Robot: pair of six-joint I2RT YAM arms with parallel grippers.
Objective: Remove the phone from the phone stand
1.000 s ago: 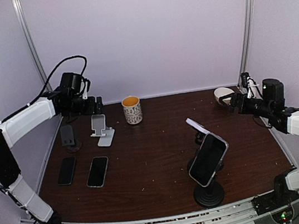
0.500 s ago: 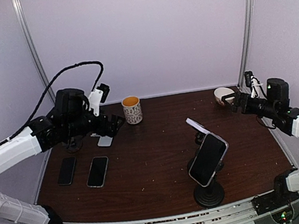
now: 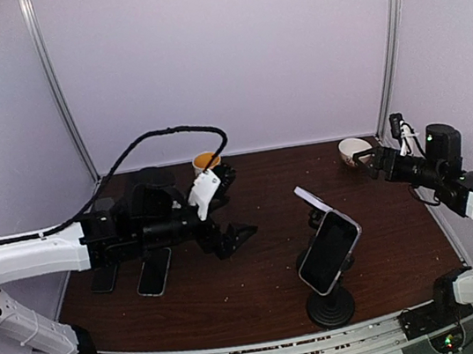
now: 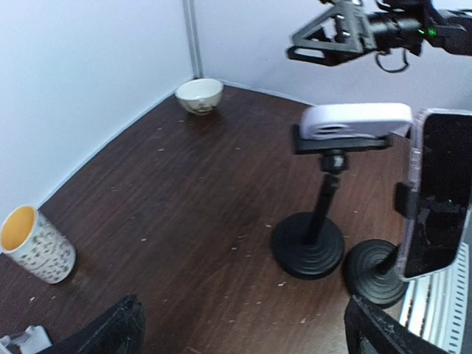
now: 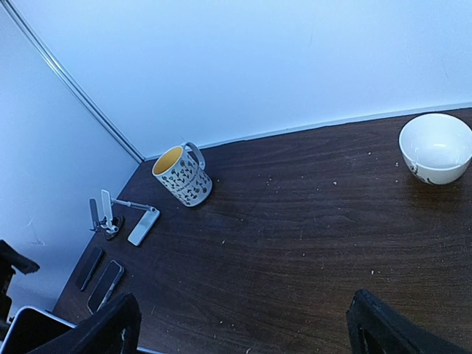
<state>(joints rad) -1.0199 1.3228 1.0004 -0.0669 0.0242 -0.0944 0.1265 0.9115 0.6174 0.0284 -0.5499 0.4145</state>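
Phone [image 3: 329, 252] on phone stand [image 3: 331, 307], ungrasped. Left gripper [image 3: 237, 237] spread wide, phone's 9 o'clock. Right gripper [image 3: 363, 159] spread, 1 o'clock.

No legible text, labels, brands or numbers anywhere; mug [image 5: 182, 175] carries only small pattern, unreadable.

Phone [image 3: 329, 252] on phone stand [image 3: 331, 307], left gripper [image 3: 235, 238] spread
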